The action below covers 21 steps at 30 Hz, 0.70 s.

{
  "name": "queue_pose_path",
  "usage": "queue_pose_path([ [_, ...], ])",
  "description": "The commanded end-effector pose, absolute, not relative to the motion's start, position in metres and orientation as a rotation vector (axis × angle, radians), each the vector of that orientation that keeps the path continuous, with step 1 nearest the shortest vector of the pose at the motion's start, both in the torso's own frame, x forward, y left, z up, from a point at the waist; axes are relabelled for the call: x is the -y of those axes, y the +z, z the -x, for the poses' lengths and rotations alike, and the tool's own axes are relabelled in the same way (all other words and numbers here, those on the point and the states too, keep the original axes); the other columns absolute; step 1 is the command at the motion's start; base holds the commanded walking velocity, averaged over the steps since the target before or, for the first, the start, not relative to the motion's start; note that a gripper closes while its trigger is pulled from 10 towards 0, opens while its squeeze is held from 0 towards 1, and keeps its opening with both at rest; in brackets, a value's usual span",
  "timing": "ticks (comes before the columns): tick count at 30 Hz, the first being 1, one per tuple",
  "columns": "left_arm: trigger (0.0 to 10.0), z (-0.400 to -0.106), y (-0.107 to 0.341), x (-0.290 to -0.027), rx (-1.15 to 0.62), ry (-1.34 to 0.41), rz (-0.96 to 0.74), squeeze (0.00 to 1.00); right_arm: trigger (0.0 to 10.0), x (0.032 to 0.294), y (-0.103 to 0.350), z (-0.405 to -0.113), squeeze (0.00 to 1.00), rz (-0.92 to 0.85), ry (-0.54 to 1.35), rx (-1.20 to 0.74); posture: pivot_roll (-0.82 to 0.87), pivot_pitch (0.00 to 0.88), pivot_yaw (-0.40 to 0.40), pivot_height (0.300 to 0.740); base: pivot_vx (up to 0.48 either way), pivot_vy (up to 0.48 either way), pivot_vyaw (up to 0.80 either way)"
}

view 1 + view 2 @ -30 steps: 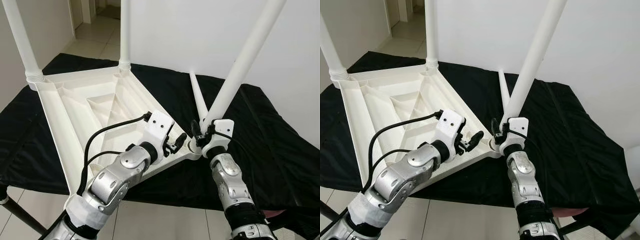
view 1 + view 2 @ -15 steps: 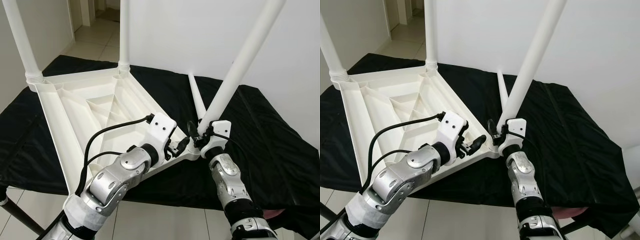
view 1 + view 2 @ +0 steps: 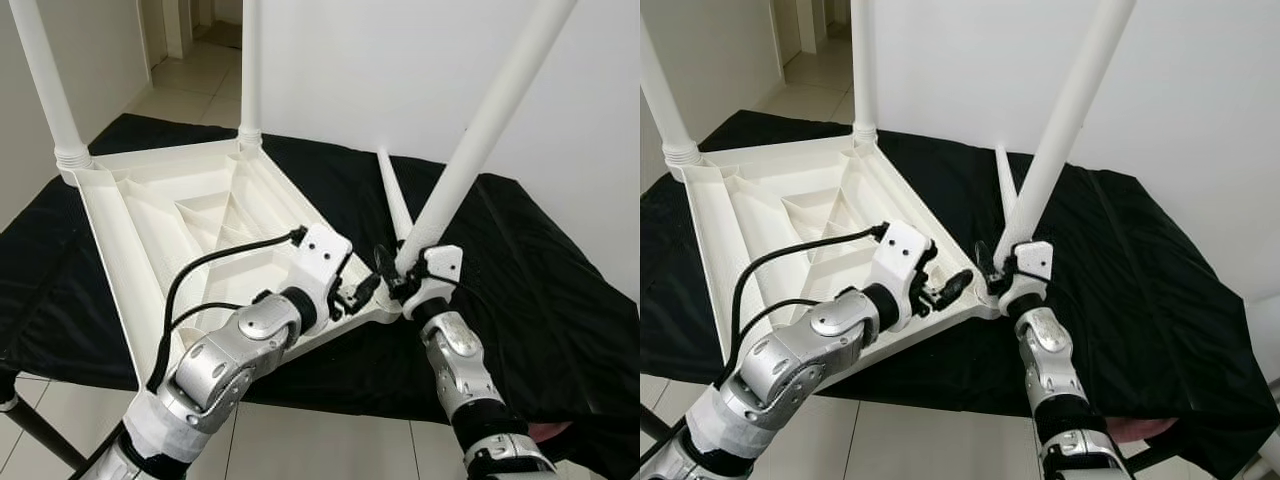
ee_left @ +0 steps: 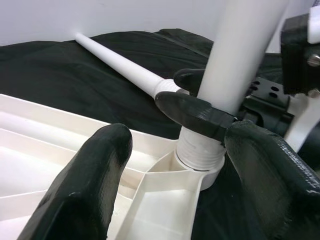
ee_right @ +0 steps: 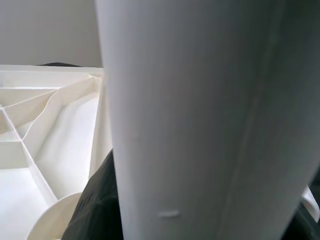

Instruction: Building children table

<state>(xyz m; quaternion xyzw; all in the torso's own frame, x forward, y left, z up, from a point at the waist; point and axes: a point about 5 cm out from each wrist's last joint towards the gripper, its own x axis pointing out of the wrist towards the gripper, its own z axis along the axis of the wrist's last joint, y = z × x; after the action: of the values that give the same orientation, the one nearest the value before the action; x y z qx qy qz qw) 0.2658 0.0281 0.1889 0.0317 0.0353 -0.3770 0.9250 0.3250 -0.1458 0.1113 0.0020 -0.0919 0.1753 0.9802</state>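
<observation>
White walls and a tiled floor (image 3: 190, 75) are seen behind a work surface draped in black cloth (image 3: 540, 270). No brand, label or writing is readable anywhere.

The white plastic table top (image 3: 170, 215) is laid upside down on the cloth, ribs up. Two legs (image 3: 250, 70) are stood in its far corners; their upper ends are cut off by the frame.

A third leg (image 3: 480, 130) is seated, tilted, in the near corner socket (image 4: 200, 155). It is clamped just above the socket by the right gripper (image 3: 400, 270); in the right wrist view the leg is too close for detail to be made out.

The left gripper (image 3: 362, 290) is held with fingers (image 4: 90, 180) apart, just beside that corner, nothing between them.

A fourth leg (image 3: 395, 200) is laid loose on the cloth beyond the corner, its near end hidden behind the right gripper.
</observation>
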Motion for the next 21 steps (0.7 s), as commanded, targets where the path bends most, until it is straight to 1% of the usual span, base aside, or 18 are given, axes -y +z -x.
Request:
queue_pose_path([
  [1,10.0,-0.257,0.193,-0.020,-0.070,-0.971,-0.069,0.00,10.0,0.148,0.083,-0.315,0.00,0.032,0.382,0.055,0.04,0.000,-0.106,0.740,0.000,0.000,0.00],
  [11,10.0,-0.257,0.194,-0.020,-0.068,-0.977,-0.068,0.00,10.0,0.155,0.081,-0.318,0.00,0.059,0.404,0.033,0.04,0.000,-0.101,0.740,0.000,0.000,0.00],
  [16,10.0,-0.257,0.195,-0.020,-0.066,-0.977,-0.069,0.00,10.0,0.155,0.072,-0.322,0.00,-0.011,0.384,-0.082,0.04,0.000,-0.103,0.740,0.000,0.000,0.00],
  [21,10.0,-0.257,0.196,-0.020,-0.064,-0.974,-0.071,0.00,10.0,0.157,0.067,-0.325,0.00,-0.047,0.350,-0.140,0.04,0.000,-0.103,0.740,0.000,0.000,0.00],
])
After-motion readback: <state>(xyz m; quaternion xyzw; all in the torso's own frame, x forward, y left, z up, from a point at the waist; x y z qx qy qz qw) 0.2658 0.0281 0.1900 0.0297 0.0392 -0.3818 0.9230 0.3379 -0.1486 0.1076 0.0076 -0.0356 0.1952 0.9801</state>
